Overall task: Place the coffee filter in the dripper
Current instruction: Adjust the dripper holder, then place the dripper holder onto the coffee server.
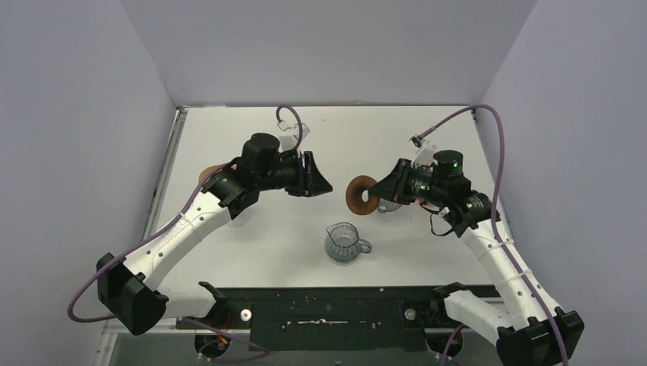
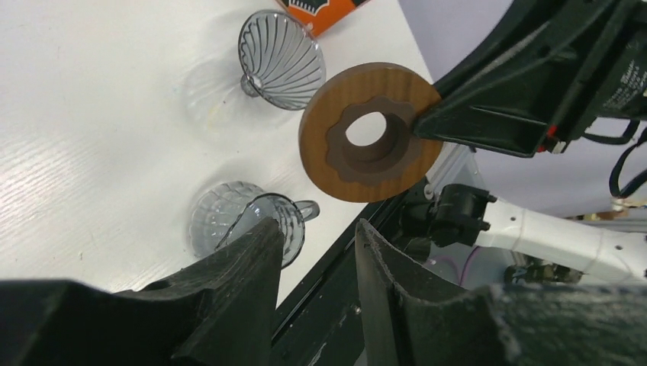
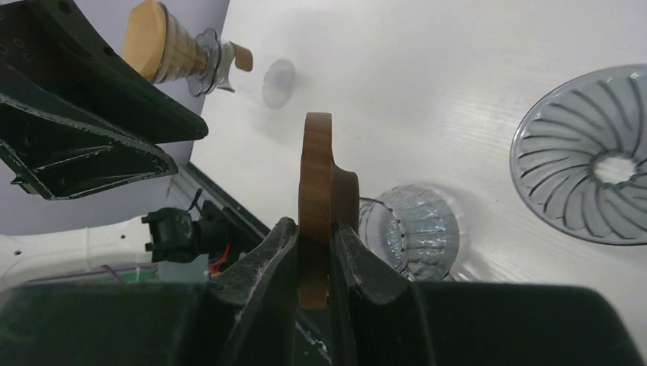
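The dripper [image 2: 281,49], a smoky grey ribbed cone, stands on the white table without its collar; it also shows in the right wrist view [image 3: 591,164]. My right gripper [image 3: 314,229] is shut on the edge of the brown ring collar [image 3: 317,175] and holds it on edge above the table, left of the dripper [image 1: 362,195]. My left gripper [image 2: 317,229] is open and empty, raised to the left of the collar [image 2: 370,131], and shows in the top view [image 1: 311,179]. No white coffee filter is in view.
A clear glass jug [image 1: 345,242] stands near the front middle of the table. A tan-brown paper cone in a glass holder [image 3: 164,42] sits by the left arm, with a small clear disc [image 3: 278,74] beside it. An orange box [image 2: 317,11] lies past the dripper.
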Robot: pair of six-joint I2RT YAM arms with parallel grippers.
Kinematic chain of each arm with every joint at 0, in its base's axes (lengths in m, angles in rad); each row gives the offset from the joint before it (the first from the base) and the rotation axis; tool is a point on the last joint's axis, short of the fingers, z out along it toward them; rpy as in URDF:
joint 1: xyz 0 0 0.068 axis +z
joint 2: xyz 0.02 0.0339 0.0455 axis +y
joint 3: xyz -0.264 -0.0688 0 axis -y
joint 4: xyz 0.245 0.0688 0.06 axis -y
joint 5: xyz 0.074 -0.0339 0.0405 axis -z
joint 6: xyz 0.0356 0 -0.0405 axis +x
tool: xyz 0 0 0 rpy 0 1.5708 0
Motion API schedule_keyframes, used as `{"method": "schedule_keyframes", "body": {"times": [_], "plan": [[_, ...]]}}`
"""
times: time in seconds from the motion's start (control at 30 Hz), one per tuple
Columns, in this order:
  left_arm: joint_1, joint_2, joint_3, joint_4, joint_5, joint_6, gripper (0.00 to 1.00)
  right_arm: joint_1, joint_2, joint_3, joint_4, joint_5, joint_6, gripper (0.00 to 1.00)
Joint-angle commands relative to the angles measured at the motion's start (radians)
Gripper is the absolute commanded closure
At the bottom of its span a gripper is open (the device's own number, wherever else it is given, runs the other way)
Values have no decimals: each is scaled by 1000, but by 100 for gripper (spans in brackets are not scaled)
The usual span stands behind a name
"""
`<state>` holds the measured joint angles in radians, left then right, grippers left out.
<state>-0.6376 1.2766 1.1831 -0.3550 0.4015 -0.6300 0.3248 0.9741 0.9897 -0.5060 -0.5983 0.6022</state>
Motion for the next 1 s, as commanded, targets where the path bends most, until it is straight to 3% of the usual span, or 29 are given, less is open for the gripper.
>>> {"method": "schedule_keyframes", "body": {"times": [0.0,0.4,0.97], "plan": [[-57,-19,61,-126,-110,96,62,-22,4,-61,154,-234,102,100],[-122,-25,-6,-156,-146,91,58,-6,2,-319,449,-319,312,100],[-153,2,-134,-124,-127,37,54,89,86,-465,625,-251,344,100]]}}
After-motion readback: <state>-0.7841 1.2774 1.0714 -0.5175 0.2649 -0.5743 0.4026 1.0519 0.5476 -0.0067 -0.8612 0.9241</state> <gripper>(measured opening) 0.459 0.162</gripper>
